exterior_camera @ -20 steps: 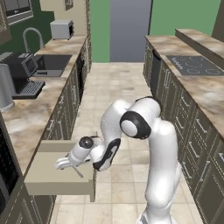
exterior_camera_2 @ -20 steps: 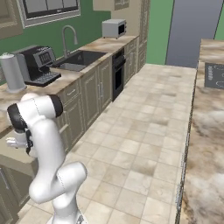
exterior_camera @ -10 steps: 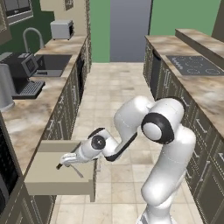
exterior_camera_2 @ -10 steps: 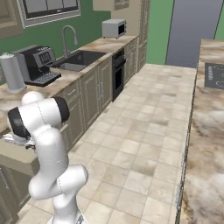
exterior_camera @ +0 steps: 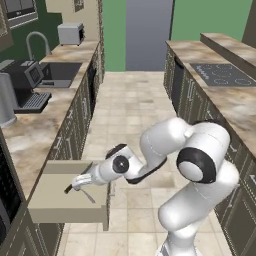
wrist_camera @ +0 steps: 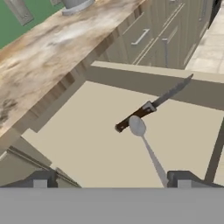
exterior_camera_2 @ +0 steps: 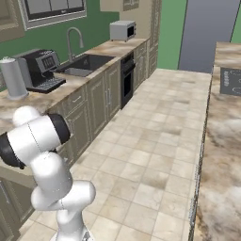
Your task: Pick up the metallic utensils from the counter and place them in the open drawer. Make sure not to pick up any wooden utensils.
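hand [wrist_camera: 109,179] wide open, empty, over open drawer [wrist_camera: 87,144]; spoon [wrist_camera: 146,146] at knife's [wrist_camera: 153,104] 6 o'clock. light, stiff, slippery; grip mid-handle.

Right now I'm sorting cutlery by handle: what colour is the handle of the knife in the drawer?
Dark brown; the knife shows best in the hand view.
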You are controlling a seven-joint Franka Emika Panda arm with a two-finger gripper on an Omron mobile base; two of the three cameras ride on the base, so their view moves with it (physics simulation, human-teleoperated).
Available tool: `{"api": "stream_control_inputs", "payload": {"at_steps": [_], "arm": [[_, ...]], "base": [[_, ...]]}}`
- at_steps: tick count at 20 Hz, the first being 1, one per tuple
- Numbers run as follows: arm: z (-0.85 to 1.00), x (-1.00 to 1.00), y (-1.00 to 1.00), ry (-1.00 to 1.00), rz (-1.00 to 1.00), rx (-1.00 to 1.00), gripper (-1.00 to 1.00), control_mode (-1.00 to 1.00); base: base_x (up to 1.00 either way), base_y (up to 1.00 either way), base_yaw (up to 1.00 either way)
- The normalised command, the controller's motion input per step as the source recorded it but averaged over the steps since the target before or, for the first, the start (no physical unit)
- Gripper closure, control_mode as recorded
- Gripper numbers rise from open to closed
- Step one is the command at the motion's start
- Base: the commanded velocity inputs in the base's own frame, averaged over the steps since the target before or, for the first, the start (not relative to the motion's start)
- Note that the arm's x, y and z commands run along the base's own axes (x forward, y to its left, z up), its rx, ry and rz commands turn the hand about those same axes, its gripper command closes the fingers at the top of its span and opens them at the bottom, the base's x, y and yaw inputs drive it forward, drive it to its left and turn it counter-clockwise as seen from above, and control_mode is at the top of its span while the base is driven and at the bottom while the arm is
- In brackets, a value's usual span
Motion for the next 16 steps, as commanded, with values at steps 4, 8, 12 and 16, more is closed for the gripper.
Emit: {"api": "stream_control_inputs", "payload": {"at_steps": [4,8,12,16], "arm": [[0.84,-0.03,0.33,0.13,-0.04,-0.15,-1.00,-1.00],[0.13,-0.19,0.07,-0.05,0.00,-0.03,-1.00,-1.00],[1.00,-1.00,-0.40,-0.64,0.12,0.04,-1.00,-1.00],[1.00,-0.89,-0.17,-0.37,0.00,0.00,-1.00,-1.00]], "base": [[0.00,0.00,0.00],[0.00,0.00,0.00],[0.00,0.00,0.00],[0.00,0.00,0.00]]}}
